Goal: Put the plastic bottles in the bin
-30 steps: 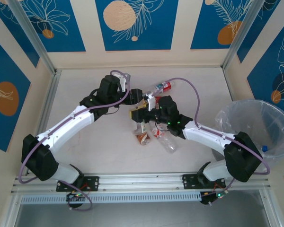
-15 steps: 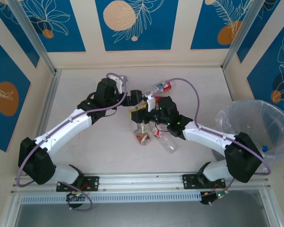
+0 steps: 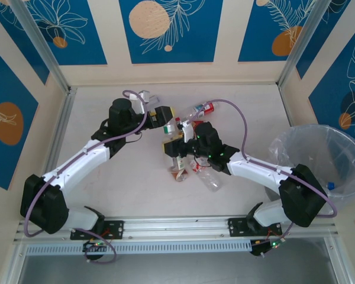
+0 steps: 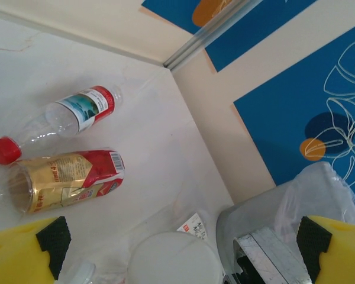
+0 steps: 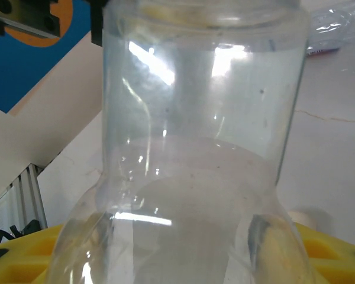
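Observation:
My right gripper is shut on a clear plastic bottle, its yellow fingers pressed on both sides of the body. The bottle's wide white cap lies just in front of my left gripper. That gripper stands open and touches nothing. Behind it lie a clear bottle with a red cap and a gold and red labelled bottle. More bottles lie under my right arm. The bag-lined bin stands at the far right.
Aluminium posts and blue patterned walls close in the table on three sides. The right arm's cable arcs over the table toward the bin. The table's back right corner is close behind the lying bottles.
My left gripper has opened, let go of the clear bottle and moved only a little. The right gripper keeps its hold on the bottle and has hardly moved.

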Tool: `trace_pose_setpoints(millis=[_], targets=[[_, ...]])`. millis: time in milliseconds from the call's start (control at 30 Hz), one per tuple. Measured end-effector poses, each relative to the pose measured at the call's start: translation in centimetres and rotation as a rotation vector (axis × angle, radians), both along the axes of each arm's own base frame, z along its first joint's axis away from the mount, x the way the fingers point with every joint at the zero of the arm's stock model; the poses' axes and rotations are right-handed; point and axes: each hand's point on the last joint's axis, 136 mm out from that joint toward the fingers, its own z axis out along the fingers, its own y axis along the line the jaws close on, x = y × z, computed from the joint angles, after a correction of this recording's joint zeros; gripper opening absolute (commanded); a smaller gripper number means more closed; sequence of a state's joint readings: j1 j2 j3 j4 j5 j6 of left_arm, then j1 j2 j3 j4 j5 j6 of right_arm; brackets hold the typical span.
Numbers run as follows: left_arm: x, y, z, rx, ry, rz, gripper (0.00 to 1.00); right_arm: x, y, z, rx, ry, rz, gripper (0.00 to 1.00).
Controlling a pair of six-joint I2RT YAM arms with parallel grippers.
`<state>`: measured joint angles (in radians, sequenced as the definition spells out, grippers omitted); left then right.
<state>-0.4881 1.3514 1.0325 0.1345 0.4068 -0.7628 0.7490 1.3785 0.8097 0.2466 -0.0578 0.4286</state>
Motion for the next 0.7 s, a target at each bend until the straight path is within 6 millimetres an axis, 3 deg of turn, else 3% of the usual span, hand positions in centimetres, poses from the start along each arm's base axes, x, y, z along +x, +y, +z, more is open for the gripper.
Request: trace_pose_setpoints(millis=[300,700], targets=[[0.8,1.9,-1.9,0.066,0.062,0.118,0.99,-0.2,-1.3,0.0,-0.042,0.007,-0.036,0.51],[1.7,5.2,-5.9,0.192,0.163,0.304,0.99,0.0,-5.2,4.0,-0.071,-0.096,-0.118,0.51]])
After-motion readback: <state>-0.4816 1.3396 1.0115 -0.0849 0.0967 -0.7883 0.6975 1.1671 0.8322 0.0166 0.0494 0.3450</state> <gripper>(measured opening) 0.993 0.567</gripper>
